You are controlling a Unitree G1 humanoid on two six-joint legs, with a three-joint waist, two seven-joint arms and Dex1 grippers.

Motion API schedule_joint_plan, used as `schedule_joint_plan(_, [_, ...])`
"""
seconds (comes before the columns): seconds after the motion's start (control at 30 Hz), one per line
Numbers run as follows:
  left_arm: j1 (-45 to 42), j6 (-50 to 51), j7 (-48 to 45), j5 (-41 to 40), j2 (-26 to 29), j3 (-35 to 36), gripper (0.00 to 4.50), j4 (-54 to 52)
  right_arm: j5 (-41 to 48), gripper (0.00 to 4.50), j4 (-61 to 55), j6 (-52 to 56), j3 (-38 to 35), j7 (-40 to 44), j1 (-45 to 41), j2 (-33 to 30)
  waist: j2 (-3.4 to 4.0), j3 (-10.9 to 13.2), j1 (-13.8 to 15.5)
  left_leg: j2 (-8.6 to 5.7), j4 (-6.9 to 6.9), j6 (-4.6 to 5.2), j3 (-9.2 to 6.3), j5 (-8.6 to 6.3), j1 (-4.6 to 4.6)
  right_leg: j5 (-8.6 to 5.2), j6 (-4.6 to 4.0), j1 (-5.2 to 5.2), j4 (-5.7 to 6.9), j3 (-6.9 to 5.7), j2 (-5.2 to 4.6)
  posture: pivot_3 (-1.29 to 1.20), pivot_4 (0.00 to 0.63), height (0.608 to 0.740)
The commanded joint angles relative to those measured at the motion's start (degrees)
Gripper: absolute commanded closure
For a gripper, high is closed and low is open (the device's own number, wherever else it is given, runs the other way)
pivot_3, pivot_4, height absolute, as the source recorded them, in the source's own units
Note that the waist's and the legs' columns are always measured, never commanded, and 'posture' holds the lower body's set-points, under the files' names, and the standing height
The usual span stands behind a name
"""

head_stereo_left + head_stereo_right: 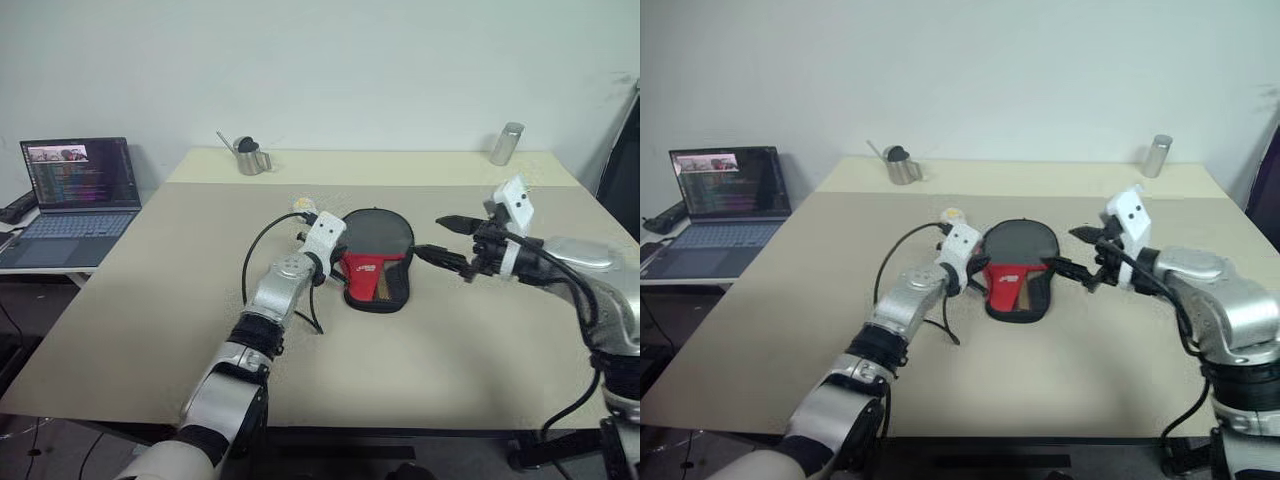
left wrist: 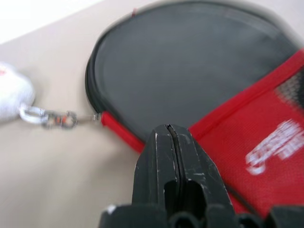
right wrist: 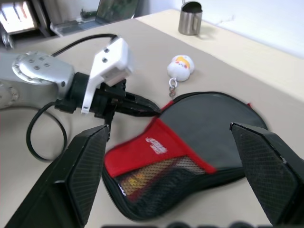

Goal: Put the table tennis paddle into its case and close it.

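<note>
The case [image 3: 190, 142] lay flat on the worktop [image 1: 450, 340], paddle unseen. Beside it, the clenched left gripper [image 3: 147, 108] touched its rim; the released right gripper [image 1: 448, 240] hovered opposite. Next likely: the zip.

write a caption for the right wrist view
Shut left gripper at the case edge, framed by the open right gripper.

Cloth, mesh and metal in front of me.
I see the case [image 3: 190, 137] in matt black and red fabric, its charm [image 3: 181, 67] plush, the cup [image 1: 252, 158] shiny steel.
</note>
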Motion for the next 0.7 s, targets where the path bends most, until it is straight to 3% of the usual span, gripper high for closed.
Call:
schedule_joint_plan(0.03, [0.62,2.73,-8.15,-6.8,4.65,4.52,4.48,-11.41,0.96,0.0,3.33,10.8,-5.33,-11.72,-2.68,6.33,0.01,0.0,-0.05,0.0,0.0,-0.01,-0.01,0.01,-0.01,0.0,-0.01,-0.01,0.01,0.0,0.0,0.0,0.15,0.74])
schedule_joint_plan(0.13, [2.16,10.13,-14.91,-12.77,10.2,7.01,3.96,-19.16,0.75,0.0,7.41,18.42,-11.25,-20.71,-4.58,14.07,0.02,-0.01,-0.16,-0.02,0.01,-0.01,-0.03,0.01,-0.02,0.01,-0.03,-0.01,0.0,0.01,0.0,0.0,0.15,0.74])
schedule_joint_plan(0.37, [9.01,21.61,-27.28,-23.41,24.17,11.37,1.59,-30.96,2.86,0.0,14.39,30.36,-31.36,-31.95,-10.73,27.14,0.11,-0.06,-0.81,-0.03,-0.03,0.0,-0.07,0.01,-0.01,0.01,-0.03,-0.01,-0.01,0.01,0.01,0.0,0.15,0.74])
schedule_joint_plan(0.5, [13.34,24.13,-31.26,-26.16,29.94,11.64,0.23,-35.13,2.53,0.0,15.0,32.85,-35.11,-34.2,-11.44,30.06,0.13,-0.07,-1.19,-0.05,-0.04,0.01,-0.11,0.0,0.0,0.01,-0.03,0.0,0.0,0.0,0.02,0.0,0.15,0.74])
schedule_joint_plan(0.53, [14.61,24.46,-31.83,-26.33,31.4,11.65,0.02,-35.84,2.63,0.0,15.01,33.5,-36.17,-34.64,-11.54,31.22,0.15,-0.08,-1.38,-0.04,-0.04,0.01,-0.07,0.0,0.01,0.01,-0.03,0.0,0.0,0.04,0.02,0.0,0.15,0.74])
schedule_joint_plan(0.7, [18.68,24.49,-31.71,-26.0,34.62,11.51,0.02,-37.25,2.7,0.0,14.9,34.82,-39.51,-35.99,-11.33,35.38,0.21,-0.11,-1.72,-0.01,-0.07,0.02,-0.04,0.0,0.1,0.01,-0.03,-0.01,0.09,0.09,0.05,0.0,0.15,0.74])
